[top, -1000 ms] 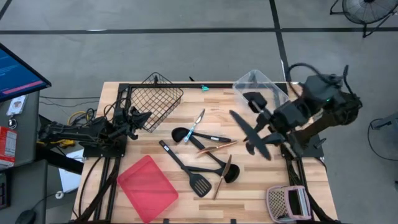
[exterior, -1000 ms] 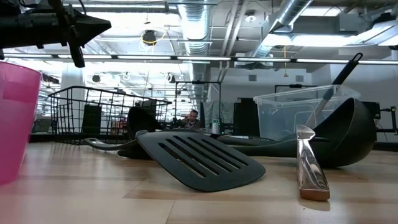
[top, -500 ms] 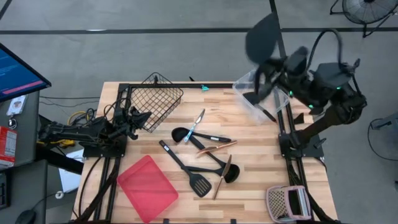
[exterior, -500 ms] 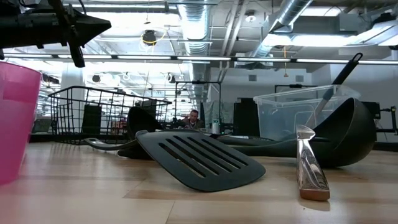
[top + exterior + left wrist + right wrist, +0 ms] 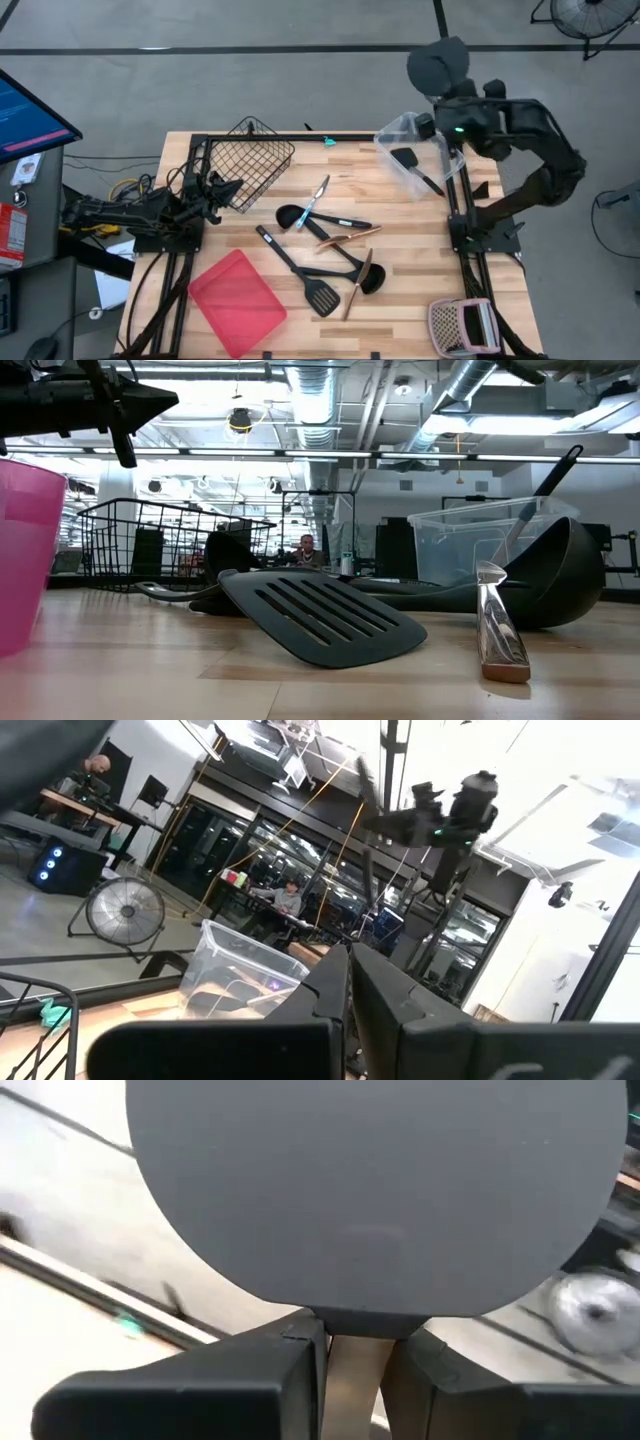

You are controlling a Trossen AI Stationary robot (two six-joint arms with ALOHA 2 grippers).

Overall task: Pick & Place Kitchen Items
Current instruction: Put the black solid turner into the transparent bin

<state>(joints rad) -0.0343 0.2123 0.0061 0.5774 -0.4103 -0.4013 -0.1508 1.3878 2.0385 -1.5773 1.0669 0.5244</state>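
Note:
My right gripper point(image 5: 441, 99) is high over the table's far right corner, shut on a black round-headed utensil point(image 5: 437, 66). It is above a clear plastic bin point(image 5: 405, 135) in which a black spatula point(image 5: 411, 164) lies. More utensils lie on the table's middle: a black ladle point(image 5: 293, 215), a slotted turner point(image 5: 321, 296), a black spoon point(image 5: 370, 278), silver cutlery point(image 5: 318, 194) and copper-coloured cutlery point(image 5: 351, 237). My left gripper point(image 5: 222, 188) waits, shut and empty, at the table's left beside the wire basket point(image 5: 255, 160). My right gripper pinches the utensil's neck point(image 5: 357, 1348) between its two fingers point(image 5: 296, 1352), just below the round head point(image 5: 370, 1190). The head stands out beyond the fingertips, toward the far edge, and the utensil is lifted clear of table and bin. The rest of the handle is hidden by the gripper.
A flat red tray point(image 5: 236, 303) lies at the near left. A pale slotted holder point(image 5: 462, 326) stands at the near right corner. A small teal item point(image 5: 328, 141) lies at the far edge. A person shows far off in the room point(image 5: 306, 550).
My right gripper has gone down and toward the table's far edge with the black utensil, from above the table's right side to over the clear bin. It has turned about, so the utensil, slanted over the table before, now points its round head past the far edge.

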